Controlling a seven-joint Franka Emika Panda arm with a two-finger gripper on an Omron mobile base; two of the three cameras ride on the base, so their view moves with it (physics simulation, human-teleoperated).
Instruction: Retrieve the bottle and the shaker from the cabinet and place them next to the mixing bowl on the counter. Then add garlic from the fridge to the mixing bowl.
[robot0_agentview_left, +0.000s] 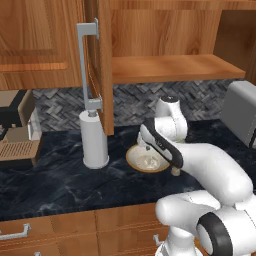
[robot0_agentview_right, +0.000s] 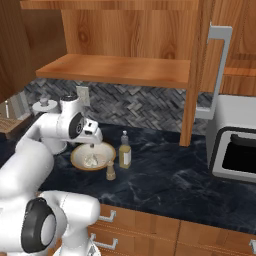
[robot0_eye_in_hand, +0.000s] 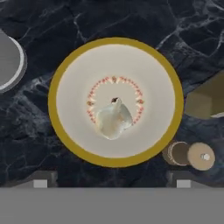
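Looking down at the garlic (robot0_eye_in_hand: 113, 120), sitting in the middle of the bowl (robot0_eye_in_hand: 57, 83), a bit toward 6 o'clock from the ring of red dots. Hanging the gripper (robot0_agentview_right: 93, 144) right above it, fingers spread wide, pinching nothing.

Finding the shaker (robot0_eye_in_hand: 192, 155) just beside the bowl at 4 o'clock in the hand view, and the bottle (robot0_agentview_right: 125, 150) just beside it at 3 o'clock. Judging the job as nearly done, with all three things looking to be in place.

Doing this step well probably means going straight up and keeping the fingers spread, so as not to catch the garlic again. Staying away from 3 and 4 o'clock, to avoid bumping the thin bottle or the little shaker, which would likely tip easily. Going slowly near the bowl rim.

Working on a dark stone counter (robot0_agentview_left: 50, 185) with pale streaks, looking smooth and flat. Passing a paper towel roll (robot0_agentview_left: 94, 140) standing near the bowl at 9 o'clock. Noticing an open cabinet door (robot0_agentview_left: 102, 65) above it, a wooden shelf (robot0_agentview_right: 115, 70), a grey tiled wall (robot0_agentview_right: 145, 107), and a silver oven (robot0_agentview_right: 235, 150) far off at 3 o'clock.
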